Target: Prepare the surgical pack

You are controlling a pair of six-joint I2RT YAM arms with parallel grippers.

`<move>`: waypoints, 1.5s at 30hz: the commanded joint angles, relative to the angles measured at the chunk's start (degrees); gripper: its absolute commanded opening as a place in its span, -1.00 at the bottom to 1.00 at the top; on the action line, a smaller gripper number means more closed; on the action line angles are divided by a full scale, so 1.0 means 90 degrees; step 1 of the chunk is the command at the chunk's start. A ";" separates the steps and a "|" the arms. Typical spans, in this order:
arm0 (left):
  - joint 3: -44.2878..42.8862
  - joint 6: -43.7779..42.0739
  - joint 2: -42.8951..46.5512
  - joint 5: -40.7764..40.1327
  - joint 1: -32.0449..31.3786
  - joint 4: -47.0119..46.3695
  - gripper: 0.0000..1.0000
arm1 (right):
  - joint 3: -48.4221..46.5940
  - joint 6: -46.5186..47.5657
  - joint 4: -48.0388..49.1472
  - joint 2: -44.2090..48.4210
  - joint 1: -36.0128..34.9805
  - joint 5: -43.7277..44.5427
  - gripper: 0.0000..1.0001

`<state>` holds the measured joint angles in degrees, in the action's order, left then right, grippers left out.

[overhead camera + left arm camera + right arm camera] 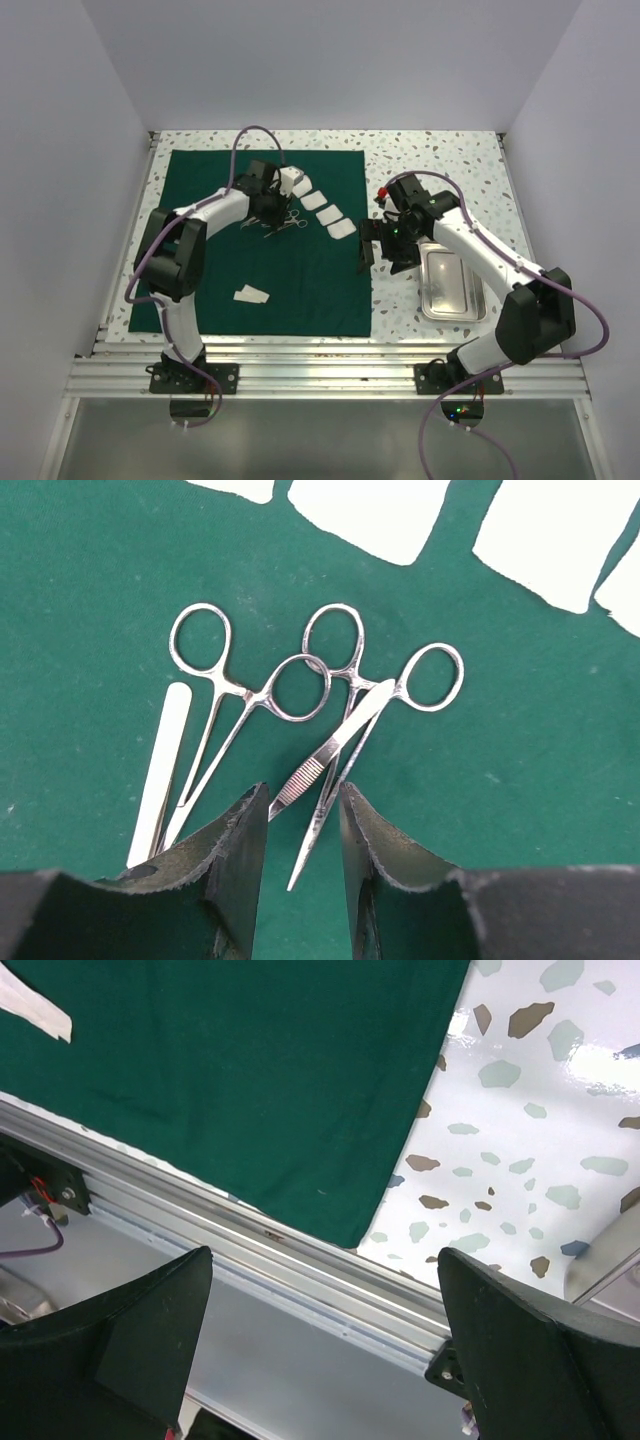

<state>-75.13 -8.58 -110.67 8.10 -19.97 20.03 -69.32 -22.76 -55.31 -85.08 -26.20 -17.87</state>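
The dark green cloth (pixel 270 240) lies spread flat on the table. On it lie silvery scissor-like instruments (pixel 285 222), a row of white gauze squares (pixel 325 212) and one more gauze piece (pixel 251 294) near the front. My left gripper (pixel 268 213) hangs low over the instruments. In the left wrist view it (pixel 303 820) is open, with the tips of a clamp (pixel 335 770) and tweezers (pixel 320 760) between its fingers, untouched. A second clamp (pixel 235 700) and a flat steel handle (pixel 160 770) lie to the left. My right gripper (pixel 372 250) is wide open and empty at the cloth's right edge (pixel 250 1080).
The small steel tray (pixel 450 283) sits empty on the speckled table to the right of the cloth. Its edge shows in the right wrist view (pixel 610 1270). The aluminium rail (pixel 300 1270) runs along the table's near edge. White walls close in the left, back and right.
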 commanded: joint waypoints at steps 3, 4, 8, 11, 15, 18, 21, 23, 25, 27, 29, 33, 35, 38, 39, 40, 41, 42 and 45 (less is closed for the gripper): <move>-0.0245 -0.0131 -0.0076 -0.0236 -0.0018 -0.0283 -0.25 | -0.0140 0.0244 -0.0085 -0.0019 0.0088 -0.0309 0.97; -0.0294 -0.0131 -0.0134 -0.0265 -0.0018 -0.0263 -0.25 | -0.0140 0.0254 -0.0075 -0.0020 0.0098 -0.0319 0.97; -0.0343 -0.0101 -0.0232 -0.0275 -0.0018 -0.0214 -0.32 | -0.0179 0.0312 -0.0085 -0.0049 0.0147 -0.0349 0.98; -0.0343 -0.0111 -0.0271 -0.0255 -0.0018 -0.0146 -0.39 | -0.0179 0.0332 -0.0085 -0.0068 0.0157 -0.0358 0.98; -0.0246 -0.0111 -0.0281 -0.0265 -0.0018 -0.0126 -0.43 | -0.0169 0.0332 -0.0085 -0.0088 0.0167 -0.0368 0.97; -0.0216 -0.0092 -0.0281 -0.0314 -0.0018 -0.0116 -0.51 | -0.0169 0.0332 -0.0056 -0.0098 0.0176 -0.0368 0.98; -0.0245 -0.0072 -0.0262 -0.0324 -0.0018 -0.0136 -0.67 | -0.0179 0.0313 -0.0065 -0.0127 0.0186 -0.0388 0.97; -0.0275 -0.0053 -0.0271 -0.0304 -0.0018 -0.0117 -0.82 | -0.0188 0.0322 -0.0056 -0.0127 0.0186 -0.0378 0.97; -0.0372 0.0006 -0.0271 -0.0294 -0.0018 -0.0029 -0.98 | -0.0188 0.0322 -0.0065 -0.0127 0.0186 -0.0359 0.97; -0.0508 0.0123 -0.0184 -0.0275 -0.0018 0.0195 -1.00 | -0.0218 0.0322 -0.0085 -0.0127 0.0176 -0.0339 0.97; -0.0568 0.0307 -0.0057 -0.0246 -0.0018 0.0468 -1.00 | -0.0266 0.0332 -0.0114 -0.0117 0.0186 -0.0319 0.97; -0.0695 0.0591 0.0469 -0.0071 -0.0018 0.0850 -1.00 | -0.0384 0.0303 -0.0134 -0.0098 0.0176 -0.0261 0.97; -0.0860 0.0844 0.0665 0.0047 -0.0018 0.1219 -1.00 | -0.0461 0.0245 -0.0086 -0.0098 0.0176 -0.0377 0.97; -0.0823 0.1440 0.0957 0.0914 -0.0018 0.1417 -1.00 | -0.0511 0.0069 0.0322 0.0000 0.0176 -0.0679 0.98; -0.0706 0.1635 0.1075 0.1603 -0.0018 0.1349 -1.00 | -0.0501 -0.0028 0.0499 0.0029 0.0176 -0.0748 0.97; -0.0540 0.2082 0.1192 0.1958 -0.0018 0.1029 -1.00 | -0.0482 -0.0252 0.0675 0.0039 0.0167 -0.0846 0.96; -0.0142 0.2328 0.1474 0.2310 -0.0018 0.0804 -1.00 | -0.0443 -0.0389 0.1102 0.0049 0.0166 -0.0953 0.93; 0.0103 0.2601 0.1631 0.3067 -0.0028 0.0521 -1.00 | -0.0384 -0.0565 0.1396 0.0068 0.0166 -0.1234 0.89; 0.0983 0.3666 0.2208 0.3960 -0.0057 -0.0719 -1.00 | -0.0043 -0.1433 0.2558 0.0175 0.0176 -0.1529 0.84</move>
<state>-71.59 12.80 -95.22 28.75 -20.03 22.72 -70.98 -27.62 -45.15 -85.95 -24.71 -25.85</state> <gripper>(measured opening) 0.007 0.928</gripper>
